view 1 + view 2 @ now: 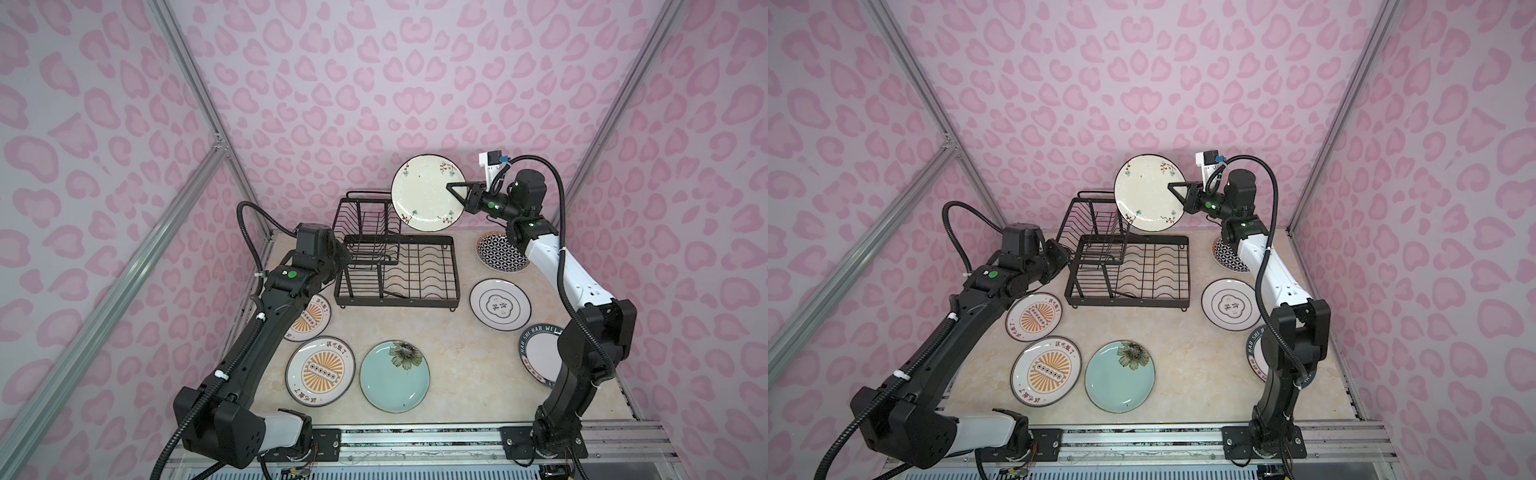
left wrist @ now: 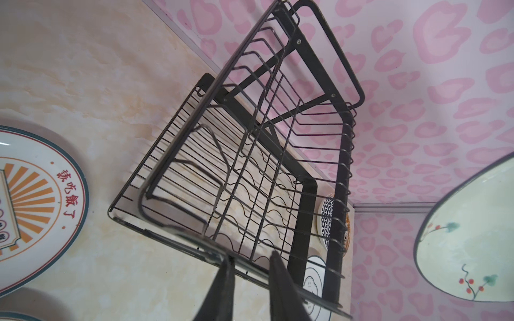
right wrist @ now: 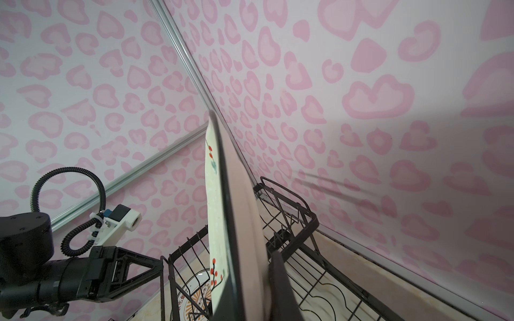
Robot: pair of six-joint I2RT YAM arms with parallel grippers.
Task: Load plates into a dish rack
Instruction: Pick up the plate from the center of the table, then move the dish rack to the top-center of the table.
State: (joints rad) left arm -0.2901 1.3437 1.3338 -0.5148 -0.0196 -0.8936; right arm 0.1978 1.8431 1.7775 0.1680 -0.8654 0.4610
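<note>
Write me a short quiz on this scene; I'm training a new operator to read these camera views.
1. True or false: the black wire dish rack already holds a plate.
2. The right gripper grips which round ceramic plate? A pale teal flowered; B cream sprigged; C black-white geometric.
3. How many plates lie flat on the beige marble-look table?
Key: 1 false; 2 B; 3 six.

Beige marbled tabletop (image 1: 457,374), pink blotch-patterned walls (image 1: 374,62), silver frame struts (image 1: 189,70), metal rail (image 1: 415,438) along front edge
</note>
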